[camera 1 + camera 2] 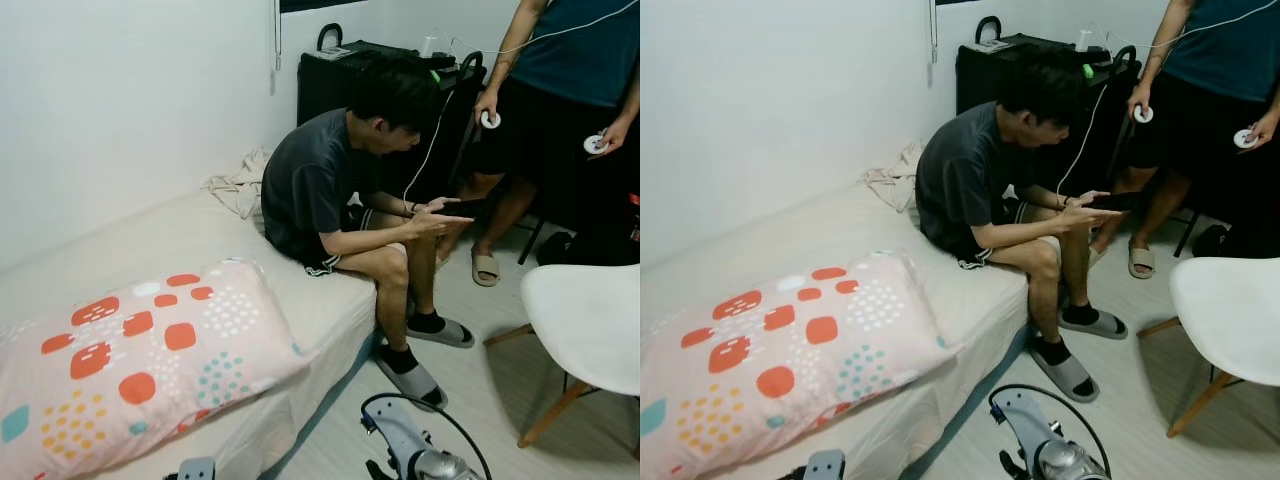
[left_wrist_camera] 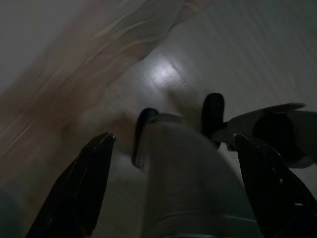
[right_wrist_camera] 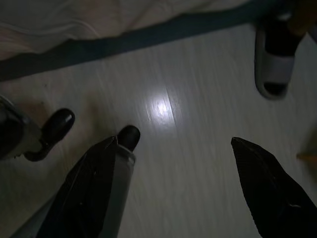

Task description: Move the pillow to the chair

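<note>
pillow (image 1: 140,360) with orange, teal and yellow patches lying flat on the near end of the bed (image 1: 330,305), close to its edge. white chair (image 1: 590,325) on the floor off to the right, well apart from the pillow. seated person (image 1: 345,190) on the bed's edge between the two, standing person (image 1: 570,80) behind. left gripper (image 2: 173,186) and right gripper (image 3: 183,183) both hanging low over the pale floor (image 3: 198,99), fingers spread wide, holding nothing.

Silver arm (image 1: 415,450), looping black cable (image 1: 440,415)
</note>
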`<state>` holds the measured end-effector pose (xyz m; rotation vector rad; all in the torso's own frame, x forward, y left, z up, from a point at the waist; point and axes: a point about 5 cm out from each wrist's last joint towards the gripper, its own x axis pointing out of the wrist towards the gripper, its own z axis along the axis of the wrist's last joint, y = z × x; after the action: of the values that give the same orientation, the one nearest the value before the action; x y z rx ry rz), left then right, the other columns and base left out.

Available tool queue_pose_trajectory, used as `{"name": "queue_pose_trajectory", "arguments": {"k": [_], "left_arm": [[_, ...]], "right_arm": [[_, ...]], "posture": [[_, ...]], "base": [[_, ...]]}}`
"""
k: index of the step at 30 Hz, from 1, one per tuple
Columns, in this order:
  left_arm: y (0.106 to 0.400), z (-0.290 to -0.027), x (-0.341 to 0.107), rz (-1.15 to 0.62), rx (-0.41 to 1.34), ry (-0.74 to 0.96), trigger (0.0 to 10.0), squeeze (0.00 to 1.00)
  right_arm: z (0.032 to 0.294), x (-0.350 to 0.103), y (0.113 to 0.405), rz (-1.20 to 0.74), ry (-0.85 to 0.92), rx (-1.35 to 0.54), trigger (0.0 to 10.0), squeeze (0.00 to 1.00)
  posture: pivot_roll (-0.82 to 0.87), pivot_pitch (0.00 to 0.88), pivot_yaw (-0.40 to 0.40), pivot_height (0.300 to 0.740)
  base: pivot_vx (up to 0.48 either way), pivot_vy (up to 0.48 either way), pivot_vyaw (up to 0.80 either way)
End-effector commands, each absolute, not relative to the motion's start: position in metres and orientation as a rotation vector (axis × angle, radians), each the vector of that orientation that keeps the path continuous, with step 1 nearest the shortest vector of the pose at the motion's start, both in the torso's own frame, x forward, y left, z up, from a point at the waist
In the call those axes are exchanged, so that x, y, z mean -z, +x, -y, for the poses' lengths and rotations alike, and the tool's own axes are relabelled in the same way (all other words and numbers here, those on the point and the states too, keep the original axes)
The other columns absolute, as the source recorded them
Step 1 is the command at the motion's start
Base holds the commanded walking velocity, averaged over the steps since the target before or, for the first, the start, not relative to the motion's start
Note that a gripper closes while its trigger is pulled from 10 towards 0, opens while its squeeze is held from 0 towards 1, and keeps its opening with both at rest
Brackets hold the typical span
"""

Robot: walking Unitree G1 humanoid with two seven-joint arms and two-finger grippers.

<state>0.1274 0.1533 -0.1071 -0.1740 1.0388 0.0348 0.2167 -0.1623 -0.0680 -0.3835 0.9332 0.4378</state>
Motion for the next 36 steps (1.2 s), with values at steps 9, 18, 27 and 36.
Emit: {"name": "queue_pose_trajectory", "arguments": {"k": [9, 18, 27, 36], "left_arm": [[0.119, -0.155, 0.110, -1.059, -0.035, -0.167, 10.0, 0.00], [0.124, -0.153, 0.108, -1.043, -0.031, -0.172, 10.0, 0.00], [0.131, -0.148, 0.106, -1.033, -0.027, -0.178, 10.0, 0.00], [0.130, -0.147, 0.106, -1.032, -0.017, -0.180, 10.0, 0.00]], "right_arm": [[0.159, 0.066, 0.220, -0.914, -0.400, -0.468, 10.0, 0.00], [0.159, 0.064, 0.222, -0.906, -0.417, -0.480, 10.0, 0.00], [0.159, 0.064, 0.223, -0.904, -0.421, -0.483, 10.0, 0.00], [0.160, 0.065, 0.222, -0.905, -0.422, -0.481, 10.0, 0.00]], "posture": [[-0.02, 0.014, -0.065, 0.740], [-0.03, 0.012, -0.070, 0.740], [-0.03, 0.009, -0.069, 0.740], [-0.03, 0.016, -0.062, 0.740]], "base": [[0.000, 0.000, 0.80], [0.000, 0.000, 0.80], [0.000, 0.000, 0.80], [0.000, 0.000, 0.80]]}}
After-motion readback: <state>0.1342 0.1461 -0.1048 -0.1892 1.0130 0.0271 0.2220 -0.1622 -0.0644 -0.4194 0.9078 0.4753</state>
